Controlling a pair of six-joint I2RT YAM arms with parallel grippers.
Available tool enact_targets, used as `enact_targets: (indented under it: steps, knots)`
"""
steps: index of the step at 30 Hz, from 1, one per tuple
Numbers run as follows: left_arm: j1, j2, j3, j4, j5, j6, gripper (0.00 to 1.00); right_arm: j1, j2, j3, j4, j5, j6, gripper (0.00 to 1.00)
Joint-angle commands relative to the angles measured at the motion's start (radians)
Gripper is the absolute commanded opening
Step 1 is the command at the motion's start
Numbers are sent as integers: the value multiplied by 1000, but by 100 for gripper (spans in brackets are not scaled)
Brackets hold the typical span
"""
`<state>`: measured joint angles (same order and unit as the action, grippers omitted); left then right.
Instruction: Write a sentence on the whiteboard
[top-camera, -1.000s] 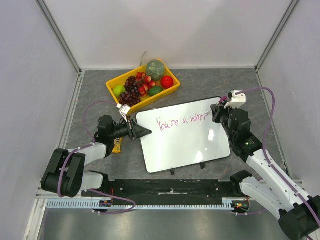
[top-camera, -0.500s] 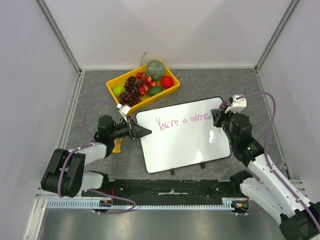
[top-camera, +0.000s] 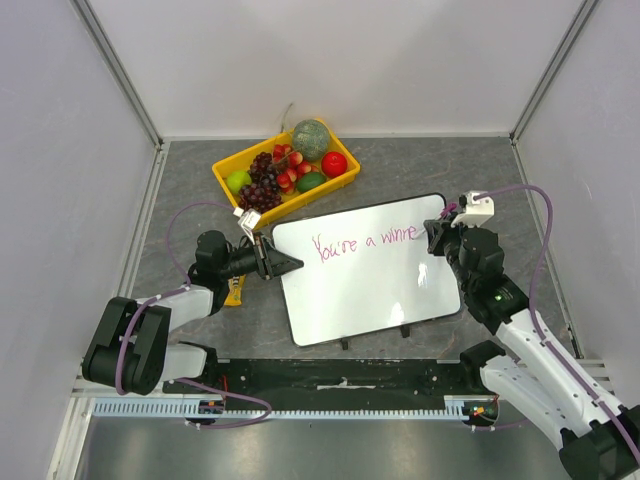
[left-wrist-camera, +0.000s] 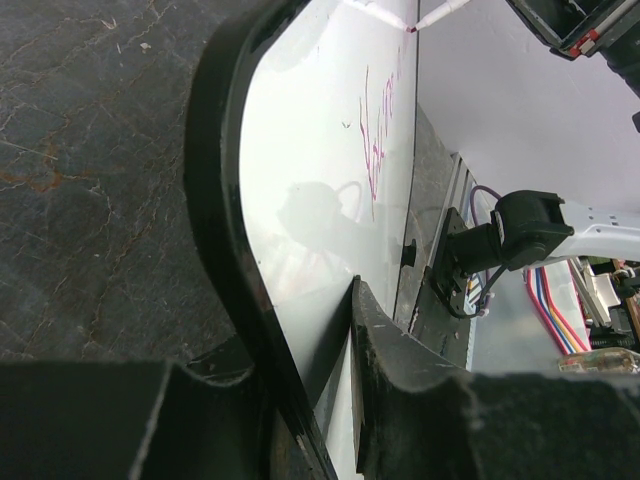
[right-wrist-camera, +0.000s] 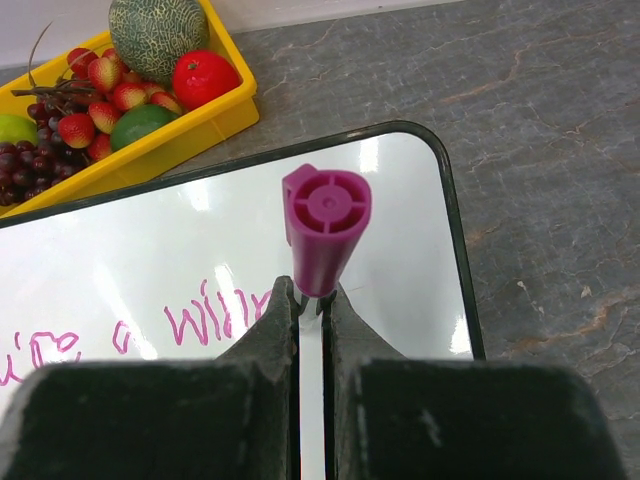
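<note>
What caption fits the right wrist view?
Right end effector grips a magenta marker over pink lettering on the whiteboard.

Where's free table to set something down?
Far right corner: bare table between the fruit tray and the right wall. Smaller patch left of the tray, by the left wall. Crowded at centre: the whiteboard, the left gripper clamped on its edge, the right gripper holding the marker at its far corner.

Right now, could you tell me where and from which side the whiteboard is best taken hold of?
Take the whiteboard by its left short edge, coming in sideways from the left. It is a broad thin sheet, so only an edge can be pinched; the left tool grips there, clear of the right tool's marker.
</note>
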<state>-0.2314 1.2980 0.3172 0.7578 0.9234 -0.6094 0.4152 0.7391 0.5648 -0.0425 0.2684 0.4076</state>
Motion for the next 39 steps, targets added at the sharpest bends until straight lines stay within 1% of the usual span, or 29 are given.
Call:
enact_targets:
  steps: [1, 5, 15, 35, 36, 39]
  knots:
    - [-28, 20, -12, -60, -37, 188, 2, -3, 19, 46, -27, 49, -26, 0]
    - [-26, 21, -12, -60, -38, 189, 2, -3, 16, 67, -22, 64, -23, 0]
    - [-28, 20, -12, -60, -38, 189, 2, -3, -53, 109, -7, 80, -19, 0]
    - [-28, 20, -10, -60, -37, 189, 2, -6, 46, 138, 35, 65, -38, 0]
    - [-28, 21, -12, -60, -35, 189, 2, -6, 51, 139, 61, 63, -38, 0]
    - [-28, 20, -12, -60, -38, 189, 2, -6, 66, 138, 70, 61, -38, 0]
